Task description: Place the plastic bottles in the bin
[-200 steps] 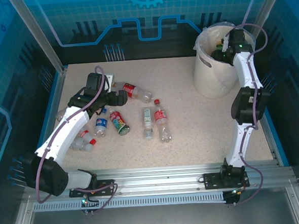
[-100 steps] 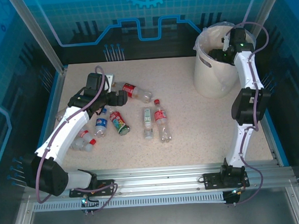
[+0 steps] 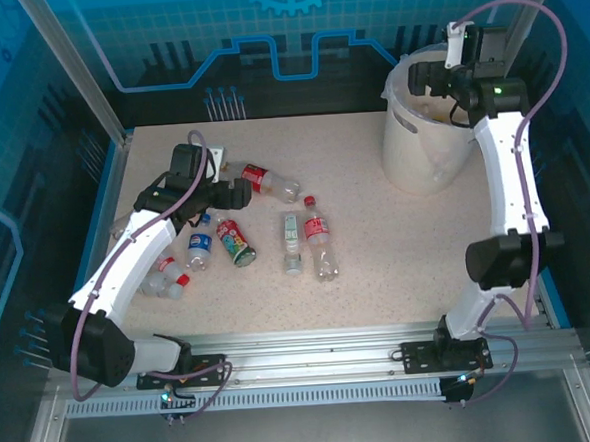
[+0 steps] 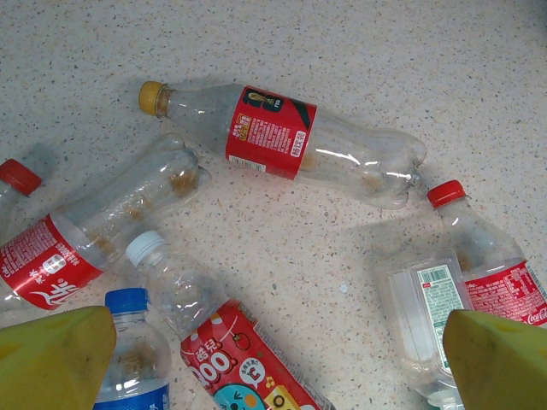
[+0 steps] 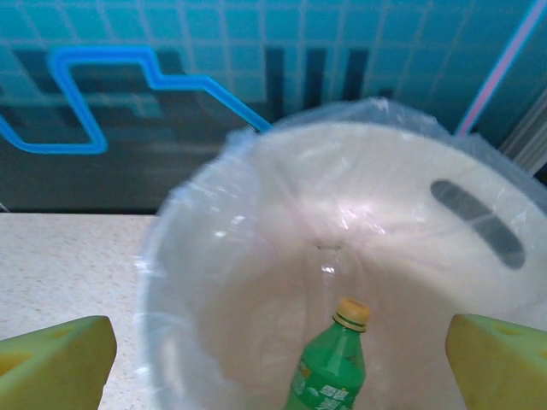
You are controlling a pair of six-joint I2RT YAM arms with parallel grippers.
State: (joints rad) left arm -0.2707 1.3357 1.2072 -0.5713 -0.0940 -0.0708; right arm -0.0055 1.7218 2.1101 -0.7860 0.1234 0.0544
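Several plastic bottles lie on the table's left half: a red-labelled one with a yellow cap (image 3: 267,180) (image 4: 282,141), a colourful-labelled one (image 3: 236,242) (image 4: 248,354), a blue-capped one (image 3: 199,249) (image 4: 132,359), a clear white-labelled one (image 3: 291,241) (image 4: 419,312) and a red-capped one (image 3: 319,242) (image 4: 487,269). My left gripper (image 3: 235,193) (image 4: 275,363) hovers open above this cluster, holding nothing. The white bin (image 3: 402,139) (image 5: 479,213) stands at the back right. A green bottle (image 5: 329,371) stands inside it. My right gripper (image 3: 421,76) (image 5: 273,363) hangs open over the bin's rim.
More red-labelled bottles (image 3: 163,274) (image 4: 73,252) lie under my left arm near the left wall. Aluminium posts and blue panels enclose the table (image 3: 398,265). A bare stretch of table lies between the bottles and the bin.
My right gripper has risen out of the bin to above its rim, leaving the green bottle inside. The left arm and the table bottles have not moved.
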